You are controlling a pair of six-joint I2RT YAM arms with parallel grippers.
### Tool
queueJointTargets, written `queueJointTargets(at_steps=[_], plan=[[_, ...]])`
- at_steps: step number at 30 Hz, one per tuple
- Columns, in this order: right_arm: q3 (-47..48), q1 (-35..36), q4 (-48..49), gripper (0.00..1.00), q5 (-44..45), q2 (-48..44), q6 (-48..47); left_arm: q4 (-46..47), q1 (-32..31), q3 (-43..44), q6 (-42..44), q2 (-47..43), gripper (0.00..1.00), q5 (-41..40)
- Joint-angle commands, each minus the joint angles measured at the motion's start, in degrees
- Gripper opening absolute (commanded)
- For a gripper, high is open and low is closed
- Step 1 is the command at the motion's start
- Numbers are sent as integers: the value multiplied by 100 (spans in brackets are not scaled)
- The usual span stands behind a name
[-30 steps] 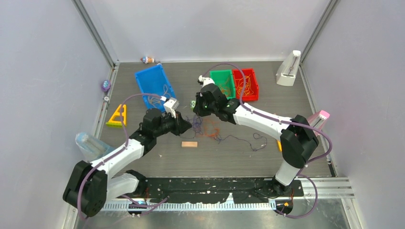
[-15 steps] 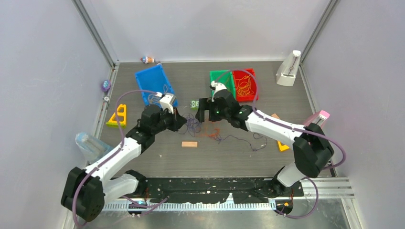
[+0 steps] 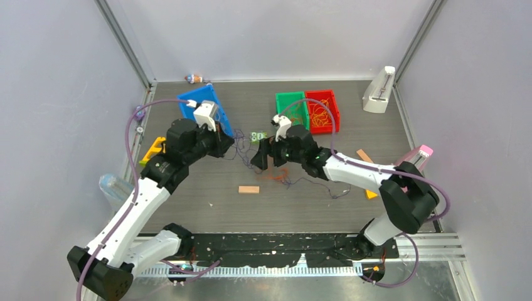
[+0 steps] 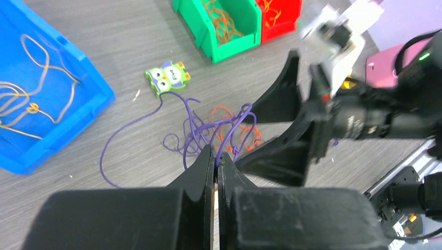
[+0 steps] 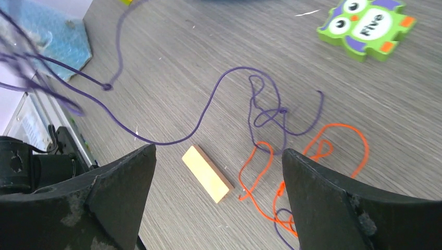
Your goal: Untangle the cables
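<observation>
The cables lie as a loose tangle of thin purple [image 3: 240, 148] and orange [image 3: 280, 175] strands at the table's middle. My left gripper [image 3: 231, 143] is shut on a purple cable [image 4: 233, 126], whose loops rise from the table to its tips [image 4: 215, 151]. Orange cable [image 4: 225, 111] lies under those loops. My right gripper [image 3: 264, 161] hangs open just right of the tangle, over the table with nothing between its fingers [image 5: 219, 151]. Below it run a purple strand [image 5: 208, 104] and an orange strand [image 5: 333, 127].
A wooden block [image 3: 249, 189] lies in front of the tangle and an owl tile [image 3: 256, 136] behind it. A blue bin [image 3: 201, 105], green bin [image 3: 291, 108] and red bin [image 3: 322, 110] hold more strands. A yellow triangle [image 3: 154, 151] stands at left.
My left gripper has shut on the purple cable and drawn it up and back to the left. My right gripper has opened, let go and moved forward a little.
</observation>
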Motion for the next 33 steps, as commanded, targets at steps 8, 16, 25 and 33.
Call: queueJointTargets(at_steps=[8,16,25,33], plan=[[-202,558,1991,95,-520,-8,-741,-1041,-13,1156,305,-39,0,-111],[301,743,1907,86,-358,111,-1581,-1150,-13,1336,195,-80,0,133],[-199,418,2414,6,241,-188,-650,-1237,238,1760,132,-90,0,-548],[-1726,-372,3016,6,1618,-1063,724,-846,1140,1971,-130,205,0,-882]])
